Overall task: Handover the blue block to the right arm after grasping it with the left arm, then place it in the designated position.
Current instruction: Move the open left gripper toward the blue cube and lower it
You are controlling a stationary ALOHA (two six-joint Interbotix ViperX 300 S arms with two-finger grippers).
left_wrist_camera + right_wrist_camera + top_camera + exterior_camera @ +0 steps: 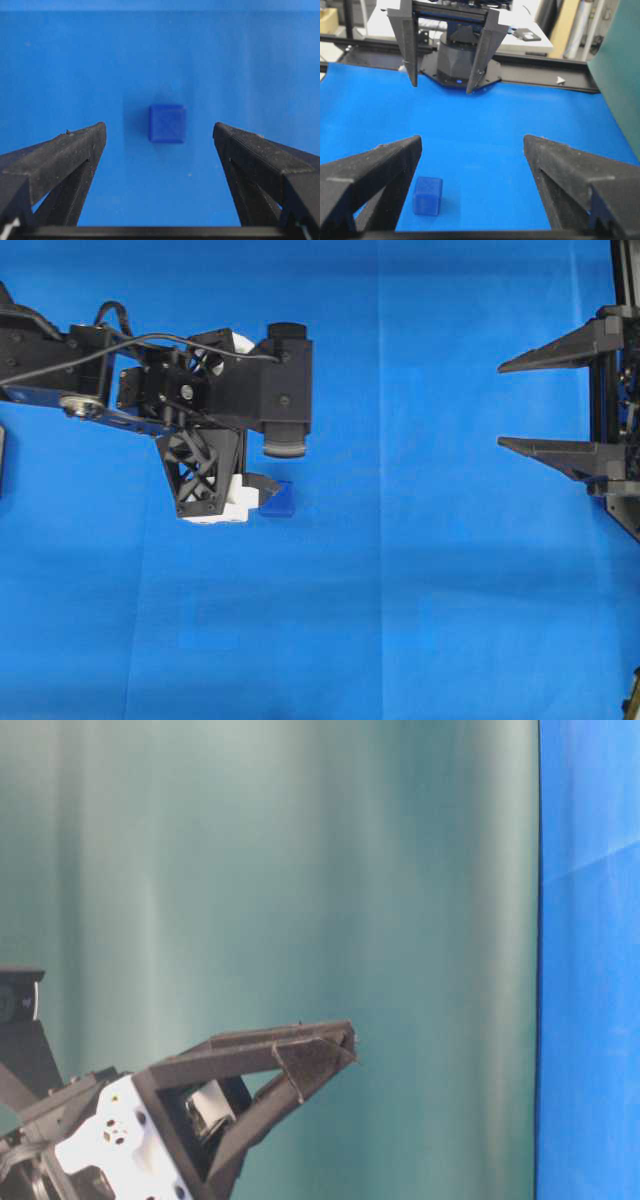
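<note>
In the overhead exterior view, the blue block (277, 502) is seen left of centre on the blue sheet (420, 620), partly covered by the left gripper (268, 480), which hangs above it. The right gripper (515, 405) is held wide open at the right edge, well apart from the block. A descent that is off centre could let one fingertip land on the block and push it aside; how well the jaws line up cannot be read here, since the block is half hidden.

In the table-level exterior view, only the left gripper (335, 1050) is shown, at the lower left before a green curtain (300, 870); the block is not in view.

In the left wrist-mounted view, the block (167, 123) is seen at the centre, between and beyond the open fingers (82, 145), untouched. It appears as a small dark-blue cube with rounded edges and a plain top face. Against a sheet of nearly the same colour it could be misjudged.

In the right wrist-mounted view, the block (427, 195) lies at the lower left, near the open left finger; a later handover could fail if it were gripped too near a corner
</note>
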